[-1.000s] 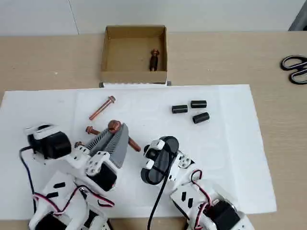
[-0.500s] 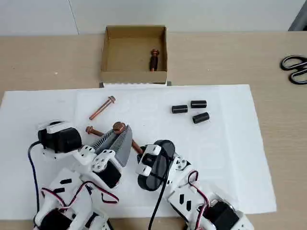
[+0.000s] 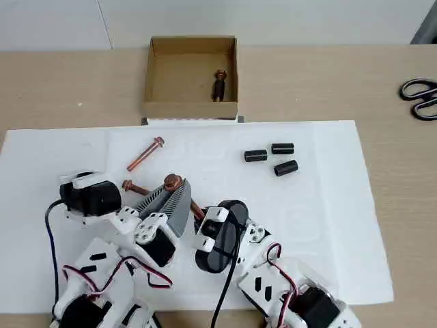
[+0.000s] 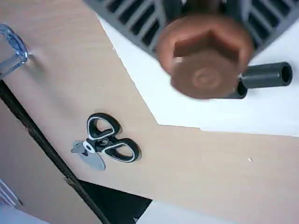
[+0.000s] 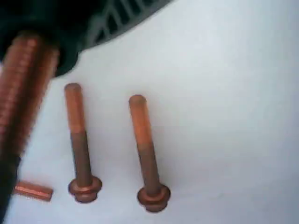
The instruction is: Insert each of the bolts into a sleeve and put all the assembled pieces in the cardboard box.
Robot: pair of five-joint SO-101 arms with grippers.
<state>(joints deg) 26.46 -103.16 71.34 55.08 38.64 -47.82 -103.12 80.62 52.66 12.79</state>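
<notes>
My left gripper (image 3: pixel 175 188) is shut on a copper bolt (image 3: pixel 172 182), its grey ribbed fingers (image 4: pixel 135 18) on either side of the hex head (image 4: pixel 205 60). The bolt's threaded shaft (image 5: pixel 23 93) slants down to my right gripper (image 3: pixel 220 232), a black body just beside its tip. Three loose bolts (image 3: pixel 145 154) (image 3: pixel 134 186) lie on the white paper (image 3: pixel 328 205). Three black sleeves (image 3: pixel 256 156) (image 3: pixel 283 148) (image 3: pixel 286 167) sit at the paper's right. The cardboard box (image 3: pixel 156 75) at the back holds one assembled piece (image 3: pixel 219 85).
Scissors (image 3: pixel 420 98) lie on the wooden table at the far right. The right wrist view shows two bolts (image 5: pixel 81 144) (image 5: pixel 147 154) side by side on the paper, plus a short copper end (image 5: pixel 32 190). The paper's middle and right front are bare.
My left arm has shifted to the right, carrying the bolt a little right and toward the front. The right gripper has drawn slightly left and toward the front.
</notes>
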